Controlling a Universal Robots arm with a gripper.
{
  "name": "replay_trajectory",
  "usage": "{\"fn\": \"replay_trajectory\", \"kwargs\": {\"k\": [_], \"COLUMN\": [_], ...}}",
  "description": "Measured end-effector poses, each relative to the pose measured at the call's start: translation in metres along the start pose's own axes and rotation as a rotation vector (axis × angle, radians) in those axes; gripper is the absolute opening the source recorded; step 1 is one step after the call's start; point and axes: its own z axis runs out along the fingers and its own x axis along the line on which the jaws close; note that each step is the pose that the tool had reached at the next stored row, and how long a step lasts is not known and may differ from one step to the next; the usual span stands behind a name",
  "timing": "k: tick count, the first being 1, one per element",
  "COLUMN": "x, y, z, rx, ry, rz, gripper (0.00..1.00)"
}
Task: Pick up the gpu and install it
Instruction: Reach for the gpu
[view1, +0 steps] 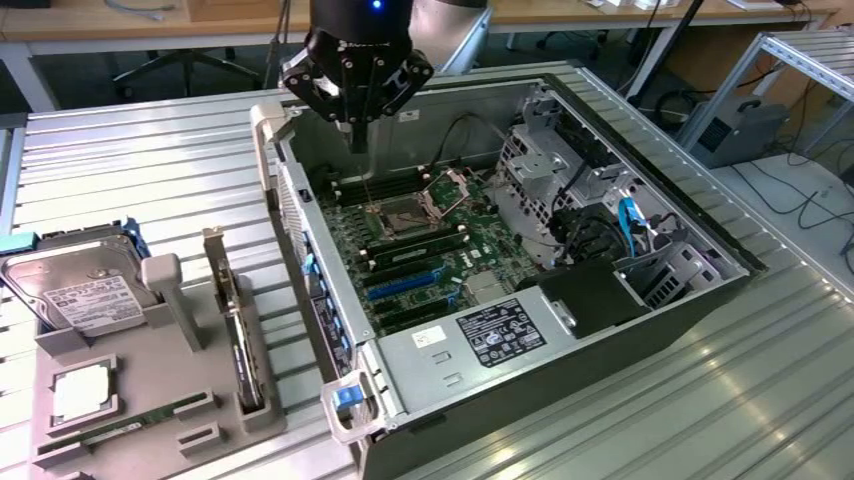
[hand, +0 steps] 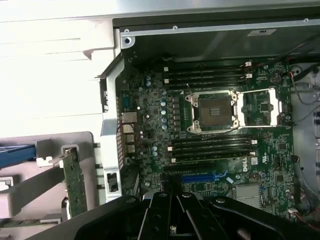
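The gpu (view1: 240, 335) is a thin dark card with a silver bracket, standing on edge in a slot of the grey holder tray (view1: 160, 420) at the exterior view's left, outside the computer case. In the wrist view the gpu (hand: 75, 182) stands beside the case wall. My gripper (view1: 358, 140) hangs over the far end of the open case (view1: 441, 385), above the motherboard (view1: 427, 240), well away from the card. Its black fingers (hand: 161, 210) are shut together with nothing between them.
On the holder tray sit a silver hard drive (view1: 80, 295), a RAM stick (view1: 127, 425) and a small square chip (view1: 83, 390). Blue expansion slots (hand: 200, 176) lie on the motherboard near the CPU socket (hand: 212, 111). Drive cages and cables (view1: 601, 220) crowd the case's right side.
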Motion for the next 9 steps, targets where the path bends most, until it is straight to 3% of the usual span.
{"fn": "replay_trajectory", "kwargs": {"k": [4,8,9], "x": [0.015,0.034,0.043], "y": [-0.0011,-0.0026,-0.0033], "z": [-0.0004,-0.0009,-0.0012], "rx": [0.0,0.0,-0.0001], "ry": [0.0,-0.0001,-0.0003], "rz": [0.0,0.0,0.0], "gripper": [0.11,0.11,0.11]}}
